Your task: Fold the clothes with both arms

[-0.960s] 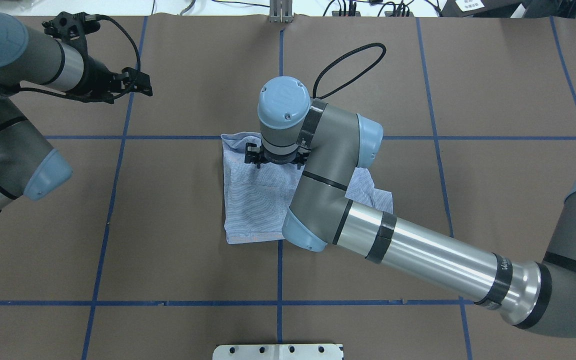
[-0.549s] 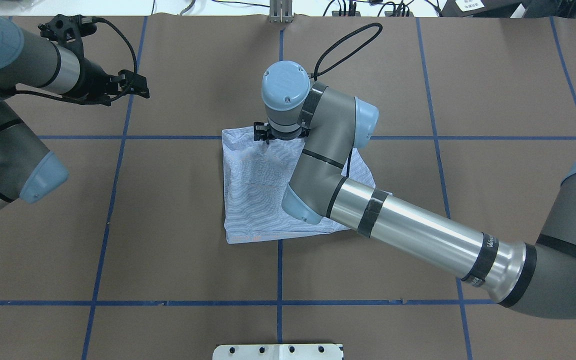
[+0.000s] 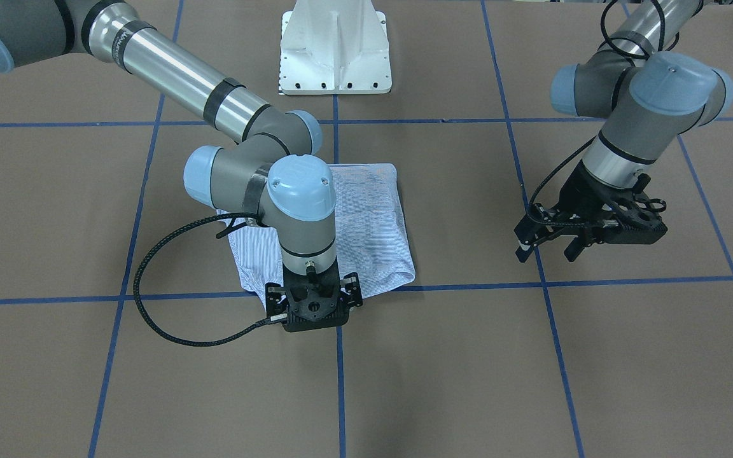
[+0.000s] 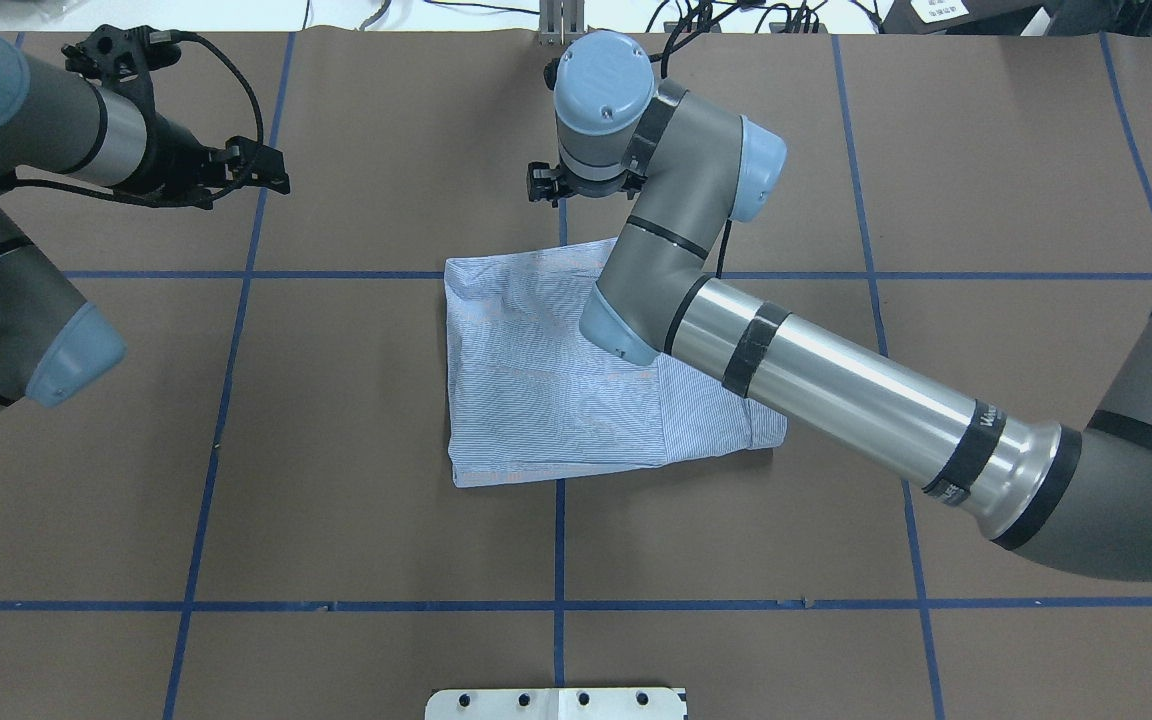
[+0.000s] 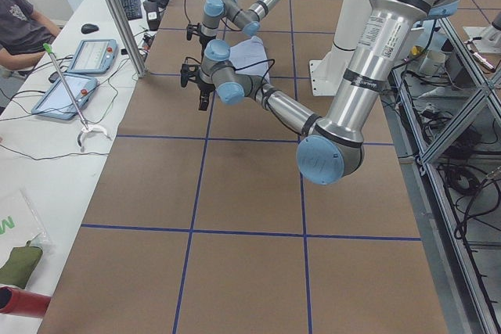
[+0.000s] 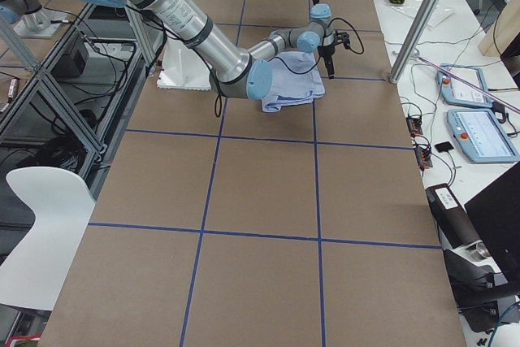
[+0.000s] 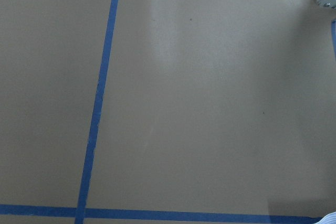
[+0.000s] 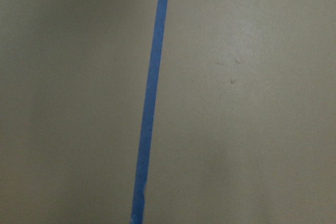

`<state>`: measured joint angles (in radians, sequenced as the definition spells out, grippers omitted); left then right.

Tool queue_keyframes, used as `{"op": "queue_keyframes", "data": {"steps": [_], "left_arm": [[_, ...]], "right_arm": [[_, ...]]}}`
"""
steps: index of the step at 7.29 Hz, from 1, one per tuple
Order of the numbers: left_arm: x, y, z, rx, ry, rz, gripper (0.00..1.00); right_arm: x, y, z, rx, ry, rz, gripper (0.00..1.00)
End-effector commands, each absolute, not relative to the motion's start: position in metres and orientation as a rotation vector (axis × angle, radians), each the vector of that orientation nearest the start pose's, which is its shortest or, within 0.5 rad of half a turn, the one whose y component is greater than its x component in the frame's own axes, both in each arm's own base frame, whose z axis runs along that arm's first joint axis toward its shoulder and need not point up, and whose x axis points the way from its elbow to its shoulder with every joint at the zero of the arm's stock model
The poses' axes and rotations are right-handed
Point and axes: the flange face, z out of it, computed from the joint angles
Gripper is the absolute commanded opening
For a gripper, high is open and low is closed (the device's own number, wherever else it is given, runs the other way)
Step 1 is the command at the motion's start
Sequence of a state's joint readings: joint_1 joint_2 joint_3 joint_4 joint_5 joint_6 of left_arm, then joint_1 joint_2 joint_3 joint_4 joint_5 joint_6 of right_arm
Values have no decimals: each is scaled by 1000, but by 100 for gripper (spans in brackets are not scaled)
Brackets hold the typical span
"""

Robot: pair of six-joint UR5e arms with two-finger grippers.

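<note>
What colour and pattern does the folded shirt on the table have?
Light blue with fine white stripes. The shirt shows best in the overhead exterior view.

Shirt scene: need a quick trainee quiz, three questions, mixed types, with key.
1. True or false: the right tool grips the shirt.
2. The right wrist view shows: A) striped cloth; B) bare table with a blue tape line; C) the other arm.
3. Short answer: which tool hangs well to the side of the shirt, fingers apart and empty?
Key: 1 false, it is past the shirt's edge, over the table; 2 B; 3 the left tool.
</note>
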<state>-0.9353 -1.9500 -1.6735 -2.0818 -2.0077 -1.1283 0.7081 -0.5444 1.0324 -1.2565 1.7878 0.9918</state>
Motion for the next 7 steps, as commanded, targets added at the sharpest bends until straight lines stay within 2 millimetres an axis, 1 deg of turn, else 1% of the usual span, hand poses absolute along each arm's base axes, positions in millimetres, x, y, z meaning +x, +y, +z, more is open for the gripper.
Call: {"op": "queue_keyframes", "data": {"steps": [1,2,3,4,5,6,7], "left_arm": [[257,-559,351,358,1005,-149,99],[215,-552,354,387,1013,-122,99],[180,-547,367,395,1009,-111,99],[150,-550,377,406,986,-79,99],[119,-559,390,401,911,-10,99],[85,-567,405,396,830,35,99],[57,-571,417,401,784,61,99]], "right_arm": [[-481,-654,181,217,-806,65,100],[-428,-639,187,232,-797,10,100],[-369,-642,195,230,-766,-32,100],[-306,-656,211,214,-763,-48,100],[-231,-671,249,182,-823,-77,100],[-161,-678,292,172,-854,-83,100],[-114,-679,327,199,-830,-108,100]]}}
